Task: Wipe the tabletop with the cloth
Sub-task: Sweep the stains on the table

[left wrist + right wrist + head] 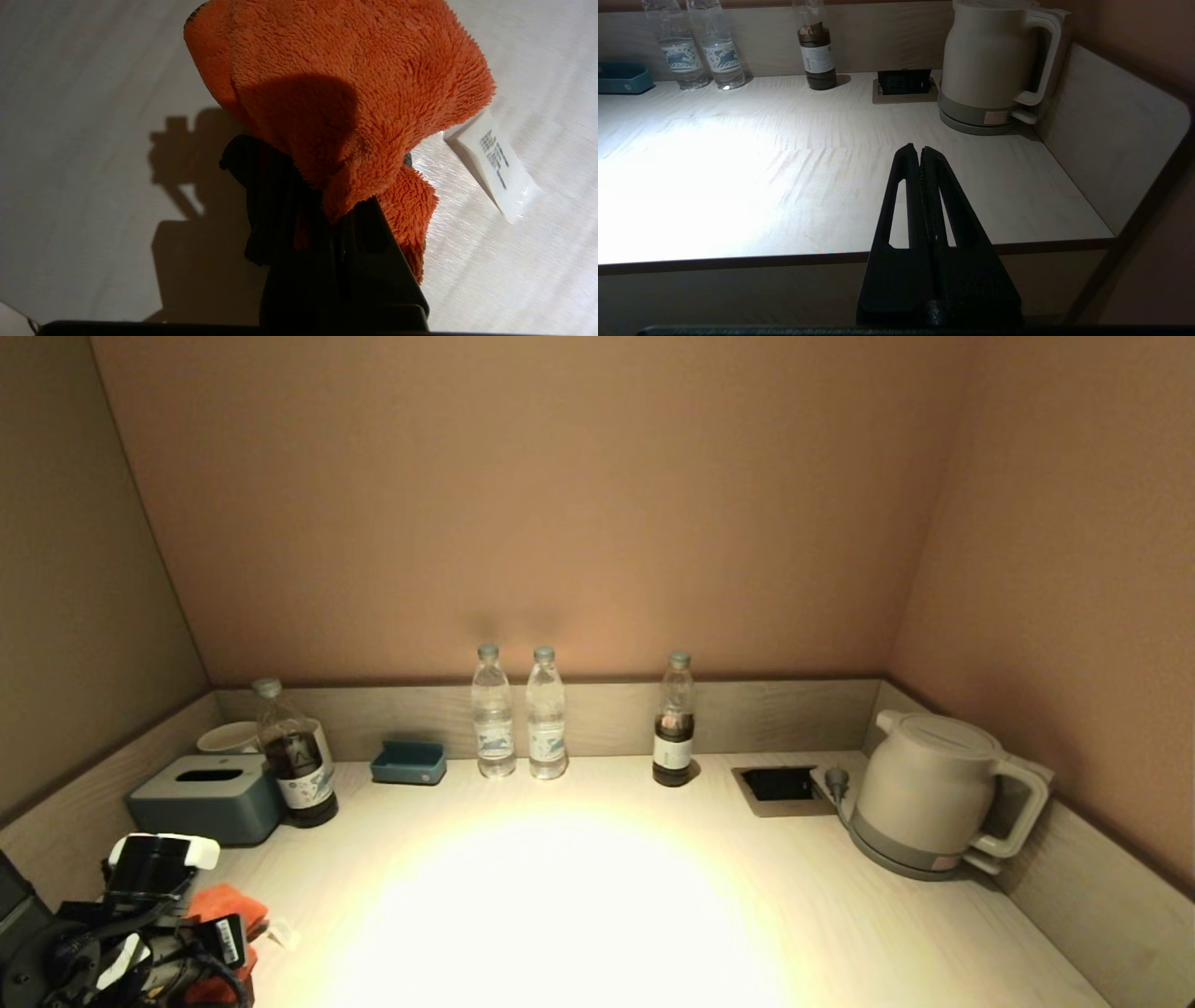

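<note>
Here, fuzzy orange cloth [345,79] w/ white tag [495,165]

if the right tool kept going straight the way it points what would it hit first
Probably nothing near: the shut right tool sits off the front edge of the pale wood-grain tabletop, aimed across bare surface. Farther along, the black rectangular recess and grey-wood back rim lie roughly ahead; depth is unclear.

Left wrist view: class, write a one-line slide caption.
Left gripper shut on the orange cloth, white tag lying on the pale tabletop.
</note>
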Available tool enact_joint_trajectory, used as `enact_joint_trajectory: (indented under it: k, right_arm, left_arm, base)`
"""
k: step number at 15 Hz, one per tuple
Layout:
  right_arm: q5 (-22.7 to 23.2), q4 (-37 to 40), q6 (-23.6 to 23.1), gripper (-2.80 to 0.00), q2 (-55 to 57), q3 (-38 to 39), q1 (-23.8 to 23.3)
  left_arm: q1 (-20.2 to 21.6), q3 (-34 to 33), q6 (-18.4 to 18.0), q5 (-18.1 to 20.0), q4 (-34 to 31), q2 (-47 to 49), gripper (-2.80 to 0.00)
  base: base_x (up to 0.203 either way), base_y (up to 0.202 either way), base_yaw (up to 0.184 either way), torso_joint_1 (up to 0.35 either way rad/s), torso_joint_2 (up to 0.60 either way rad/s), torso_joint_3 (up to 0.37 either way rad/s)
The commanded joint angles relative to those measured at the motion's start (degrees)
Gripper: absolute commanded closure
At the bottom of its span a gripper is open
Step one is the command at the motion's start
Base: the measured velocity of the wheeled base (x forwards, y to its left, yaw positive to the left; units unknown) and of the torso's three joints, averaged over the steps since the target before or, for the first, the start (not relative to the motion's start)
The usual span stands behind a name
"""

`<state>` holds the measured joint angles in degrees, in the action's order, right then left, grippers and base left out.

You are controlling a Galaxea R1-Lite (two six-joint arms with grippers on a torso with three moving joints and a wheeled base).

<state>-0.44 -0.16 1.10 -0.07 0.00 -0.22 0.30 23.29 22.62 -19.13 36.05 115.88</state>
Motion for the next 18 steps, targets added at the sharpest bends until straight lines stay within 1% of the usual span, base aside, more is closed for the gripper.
enact_joint_trajectory:
  k: [1,2,5,8,9,11,13,15,17,18]
  right_arm:
    - [0.0,0.0,0.0,0.00,0.1,0.0,0.0]
    - [0.0,0.0,0.0,0.00,0.1,0.0,0.0]
    - [0.0,0.0,0.0,0.00,0.1,0.0,0.0]
    - [0.0,0.0,0.0,0.00,0.1,0.0,0.0]
    - [0.0,0.0,0.0,0.00,0.1,0.0,0.0]
    - [0.0,0.0,0.0,0.00,0.1,0.0,0.0]
    - [0.0,0.0,0.0,0.00,0.1,0.0,0.0]
    - [0.0,0.0,0.0,0.00,0.1,0.0,0.0]
    - [0.0,0.0,0.0,0.00,0.1,0.0,0.0]
    - [0.0,0.0,0.0,0.00,0.1,0.0,0.0]
  left_arm:
    - [3.7,-0.5,0.3,0.3,0.2,-1.0,0.00]
    - [4.9,-0.4,0.3,0.8,0.2,-1.0,0.00]
    - [11.0,0.5,0.0,3.2,0.1,0.1,0.00]
    - [13.1,2.0,-0.2,6.0,0.0,1.1,0.00]
    - [15.6,3.2,-0.6,8.4,0.0,1.6,0.00]
    - [18.6,5.0,-2.1,12.0,0.1,2.9,0.00]
    - [21.9,7.1,-3.6,17.7,-0.4,3.3,0.00]
    - [23.4,7.9,-4.8,22.3,-0.6,3.4,0.00]
    - [22.8,7.8,-5.0,23.9,-0.2,3.3,0.00]
    - [21.5,7.6,-5.1,24.2,-0.2,3.2,0.00]
  base:
    - [0.000,0.000,0.000,0.000,0.00,0.000]
    - [0.000,0.000,0.000,0.000,0.00,0.000]
    - [0.000,0.000,0.000,0.000,0.00,0.000]
    - [0.000,0.000,0.000,0.000,0.00,0.000]
    - [0.000,0.000,0.000,0.000,0.00,0.000]
    - [0.000,0.000,0.000,0.000,0.00,0.000]
    - [0.000,0.000,0.000,0.000,0.00,0.000]
    - [0.000,0.000,0.000,0.000,0.00,0.000]
    - [0.000,0.000,0.000,0.000,0.00,0.000]
    - [0.000,0.000,0.000,0.000,0.00,0.000]
